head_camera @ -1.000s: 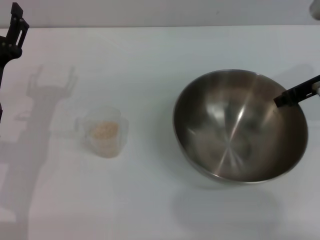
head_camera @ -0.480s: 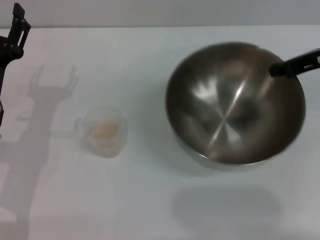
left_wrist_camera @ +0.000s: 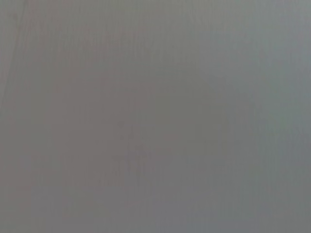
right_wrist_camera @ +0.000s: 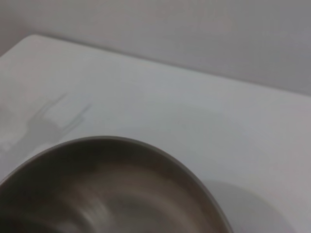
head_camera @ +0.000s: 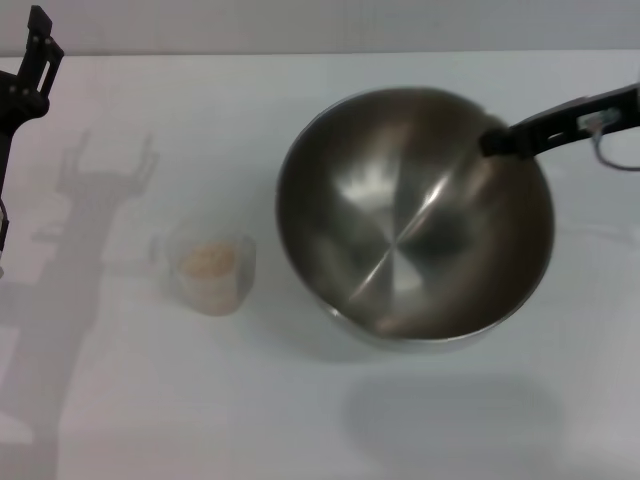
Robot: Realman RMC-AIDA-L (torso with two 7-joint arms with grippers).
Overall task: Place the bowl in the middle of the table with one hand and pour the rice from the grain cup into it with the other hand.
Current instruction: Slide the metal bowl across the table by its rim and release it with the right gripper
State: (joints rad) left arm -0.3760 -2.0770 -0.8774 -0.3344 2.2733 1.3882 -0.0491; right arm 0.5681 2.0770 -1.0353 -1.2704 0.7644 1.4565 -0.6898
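The right gripper (head_camera: 492,142) is clamped on the far right part of the rim of the bowl (head_camera: 400,240), holding it tilted and lifted off the table (head_camera: 300,420), judging by the shadow lying apart toward the near edge. The bowl hangs right of the table's middle, so placing it is underway, not finished. The grain cup (head_camera: 208,268) stands untouched toward the left side, the rice (head_camera: 206,260) inside it. The left gripper (head_camera: 35,50) waits raised at the far left corner, its fingers spread apart; pouring hasn't begun.
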